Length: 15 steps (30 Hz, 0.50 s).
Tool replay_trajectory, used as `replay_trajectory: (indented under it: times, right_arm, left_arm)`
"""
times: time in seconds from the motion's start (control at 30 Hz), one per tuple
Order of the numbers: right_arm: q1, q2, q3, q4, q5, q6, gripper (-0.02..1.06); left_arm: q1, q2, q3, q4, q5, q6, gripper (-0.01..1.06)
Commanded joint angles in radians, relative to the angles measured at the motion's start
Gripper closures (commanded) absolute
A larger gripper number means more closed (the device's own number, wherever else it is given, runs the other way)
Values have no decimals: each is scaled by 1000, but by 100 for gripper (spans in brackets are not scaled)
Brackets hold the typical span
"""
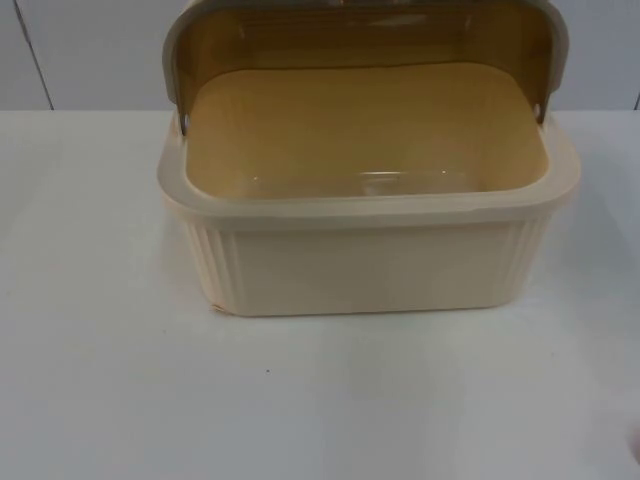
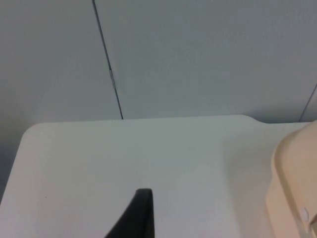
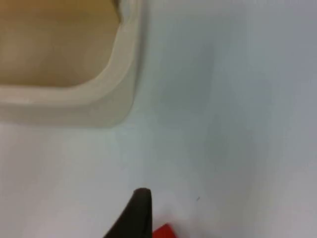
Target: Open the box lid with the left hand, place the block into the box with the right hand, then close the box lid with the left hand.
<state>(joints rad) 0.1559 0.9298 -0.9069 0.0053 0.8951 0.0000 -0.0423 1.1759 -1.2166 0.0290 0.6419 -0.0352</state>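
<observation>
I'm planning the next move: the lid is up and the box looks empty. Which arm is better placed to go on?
Right. The cream plastic box stands open with its translucent brown lid raised, and the small red block lies right beside the right hand's fingertip. The left hand's fingertip points at bare white table.

The flat white table top (image 1: 100, 380) runs back to the grey partition wall (image 1: 90, 50), and in the left wrist view its rounded far corner meets that wall. Directly on it stands the cream plastic box with ribbed side walls (image 1: 370, 265), set toward the rear middle with its brownish translucent hinged lid (image 1: 360, 35) raised at the back. In the right wrist view a small red block (image 3: 163, 232) lies on the table, near the box's corner but apart from it
</observation>
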Motion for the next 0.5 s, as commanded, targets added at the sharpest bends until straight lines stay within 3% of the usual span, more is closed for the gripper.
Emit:
replay_trajectory:
  times: [0.0,0.2,0.33,0.47]
  right_arm:
    - [39,38,31,27,6,-16,11]
    - [66,124,73,29,4,-55,11]
    - [66,203,132,58,-61,-191,11]
    - [66,234,185,106,-110,-258,11]
  left_arm:
    - [-5,-7,7,4,-4,-10,0]
    - [-5,-9,7,5,-4,-10,0]
    - [-5,-9,7,5,-2,-10,0]
    - [-5,-9,7,5,0,-10,0]
